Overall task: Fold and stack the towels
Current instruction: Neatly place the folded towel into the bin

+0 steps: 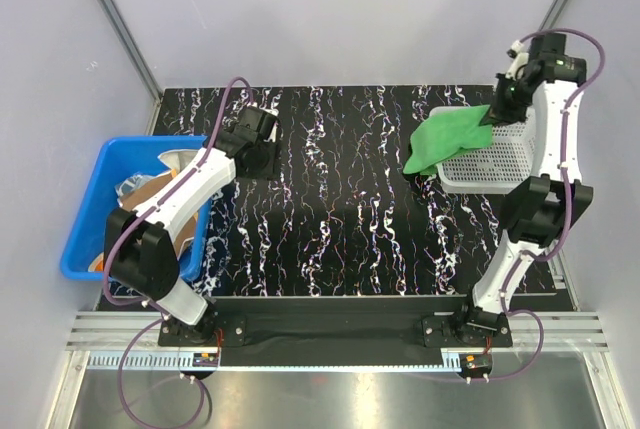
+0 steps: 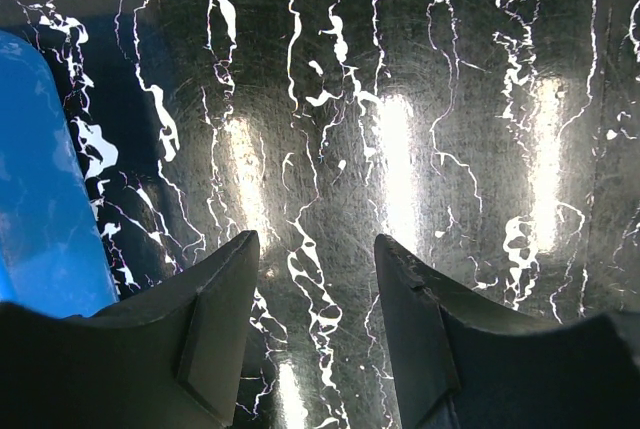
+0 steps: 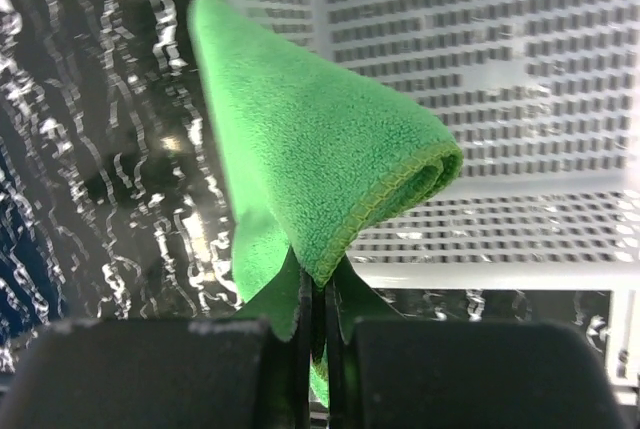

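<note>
Blue bin (image 1: 84,215) left, white mesh basket (image 1: 497,155) right, on black marbled table (image 1: 340,221)

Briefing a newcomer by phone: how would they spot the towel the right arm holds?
Find the white mesh basket on the right of the table. Over its left rim, pinched in the right gripper, hangs the green towel: the only plain green cloth there.

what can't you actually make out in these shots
- Top view: the left arm covers much of the blue bin, so the cloths inside cannot be counted.
- Left wrist view: only the bin's wall shows, cut off by the left edge.
- Right wrist view: the green towel hides part of the white basket.
</note>
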`<act>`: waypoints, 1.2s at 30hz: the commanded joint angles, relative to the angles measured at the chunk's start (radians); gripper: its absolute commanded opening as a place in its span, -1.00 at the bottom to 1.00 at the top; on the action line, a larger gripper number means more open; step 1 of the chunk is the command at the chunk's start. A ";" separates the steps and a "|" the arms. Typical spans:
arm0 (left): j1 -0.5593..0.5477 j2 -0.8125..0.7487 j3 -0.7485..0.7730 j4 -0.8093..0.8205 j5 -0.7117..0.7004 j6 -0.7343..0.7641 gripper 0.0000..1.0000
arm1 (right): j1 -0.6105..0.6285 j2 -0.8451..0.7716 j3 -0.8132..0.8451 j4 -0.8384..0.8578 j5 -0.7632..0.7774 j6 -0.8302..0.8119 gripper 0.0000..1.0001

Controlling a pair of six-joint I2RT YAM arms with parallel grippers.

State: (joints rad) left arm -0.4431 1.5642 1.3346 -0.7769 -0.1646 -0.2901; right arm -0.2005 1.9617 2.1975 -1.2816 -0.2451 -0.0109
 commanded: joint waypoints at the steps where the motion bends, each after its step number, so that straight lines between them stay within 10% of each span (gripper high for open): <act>1: 0.003 0.005 0.015 0.016 -0.006 0.017 0.10 | -0.066 0.037 0.036 -0.025 0.038 -0.041 -1.00; 29: -0.040 -0.020 0.075 0.033 0.063 0.025 0.12 | -0.270 0.437 0.344 -0.002 0.092 -0.198 -0.94; 36: -0.042 -0.016 0.106 0.018 0.046 0.031 0.14 | -0.270 0.442 0.297 0.137 0.176 -0.297 -0.38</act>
State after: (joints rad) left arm -0.4835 1.5738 1.4017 -0.7712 -0.1234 -0.2768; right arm -0.4675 2.4107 2.4859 -1.2304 -0.1326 -0.2398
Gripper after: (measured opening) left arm 0.566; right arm 0.288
